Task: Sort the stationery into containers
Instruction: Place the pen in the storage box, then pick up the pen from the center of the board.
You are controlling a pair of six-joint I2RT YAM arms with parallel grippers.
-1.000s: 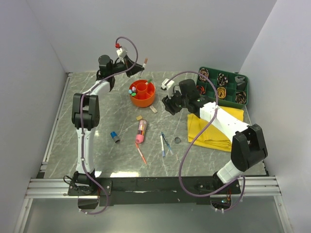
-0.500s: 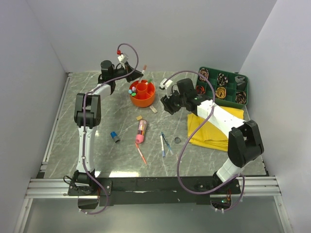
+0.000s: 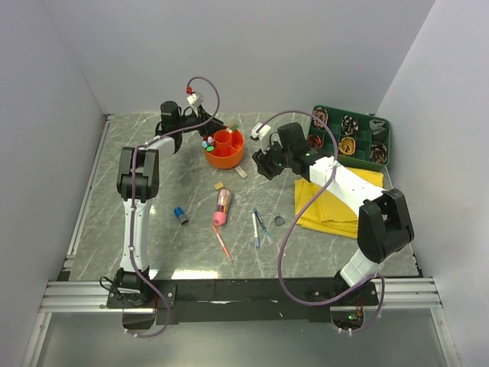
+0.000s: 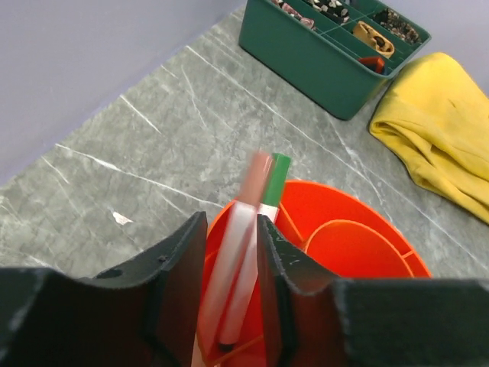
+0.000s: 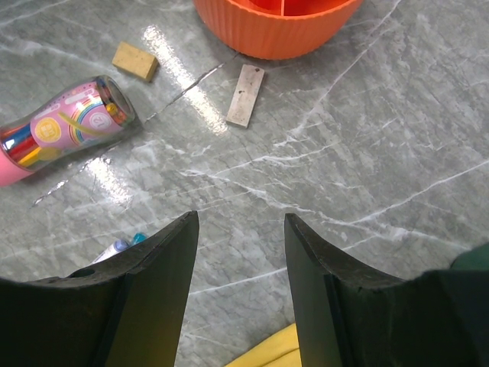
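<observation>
When you look from above, your left fingers (image 3: 208, 122) hang over the far rim of the orange organiser (image 3: 224, 149). At the left wrist they stand apart around a blurred pink-capped pen (image 4: 243, 222) reaching down into it. At the right wrist, the right fingers (image 5: 164, 267) gape empty over the counter (image 5: 344, 153) near the pink tube (image 5: 61, 126).

Both arms are white tube links joined by bulky black joint housings, the left arm (image 3: 131, 222) at the left of the top view and the right arm (image 3: 351, 191) at the right. Each rises from a black base on a silver aluminium rail (image 3: 76, 294) along the bottom of the frame. A thin purplish cable (image 3: 280, 256) loops loosely off each arm, the left one carrying a small white connector (image 3: 192, 98) with a red tip, and the left claw (image 4: 229, 229) and right claw (image 5: 241, 229) have matte black fingers with curved edges.
</observation>
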